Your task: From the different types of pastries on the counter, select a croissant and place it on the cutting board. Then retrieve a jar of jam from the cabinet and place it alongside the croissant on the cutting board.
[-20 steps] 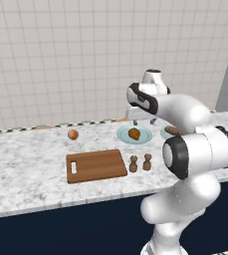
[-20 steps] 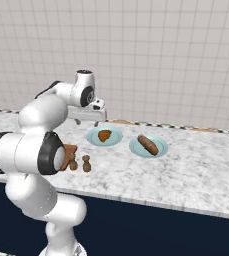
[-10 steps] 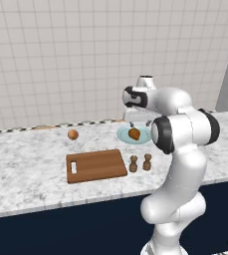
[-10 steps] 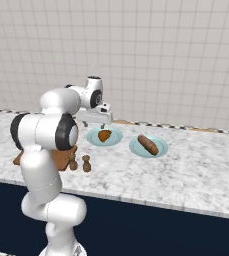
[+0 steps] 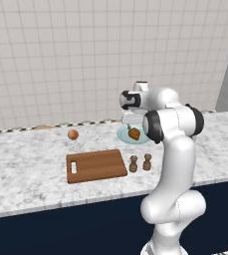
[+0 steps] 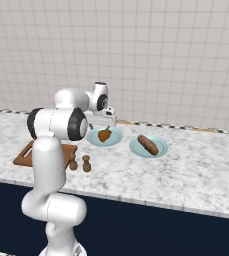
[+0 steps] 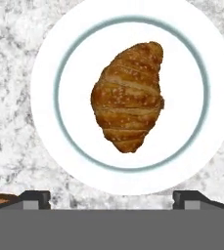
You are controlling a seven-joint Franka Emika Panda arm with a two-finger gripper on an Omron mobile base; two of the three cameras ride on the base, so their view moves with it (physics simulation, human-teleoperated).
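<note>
Hovering with both dark fingers spread wide apart, holding nothing, is the white arm's two-finger pincer [image 7: 111, 197], above and just short of the lumpy golden-brown croissant [image 7: 128, 96]. Sits in the middle of a round white plate with a grey-blue ring [image 7: 45, 88], straight ahead of the pincer and between the lines of its two fingers. Rests on the white-and-grey marbled counter [image 7: 11, 156], that plate.

Going well here looks like this: come forward and down, keep the fat middle of the pastry between the two fingers, and close softly so the soft bread is not squashed. Best to squeeze across the short, fat way, not from tip to tip. Better not to bump the plate's edge on the way down.

Long way of the pastry runs from near the pincer to far from it, leaning a little to one side in the hand view. Narrow far tip points up and away to the right; the near end is a bit blunter and darker. The fingers still stand above and short of the near end, not on either side of the fat middle.

Off to the pincer's left lies the flat brown wooden cutting board with a pale handle slot [image 5: 95, 166], bare so far, with two small brown wooden shakers [image 5: 140, 163] standing just beside it
</note>
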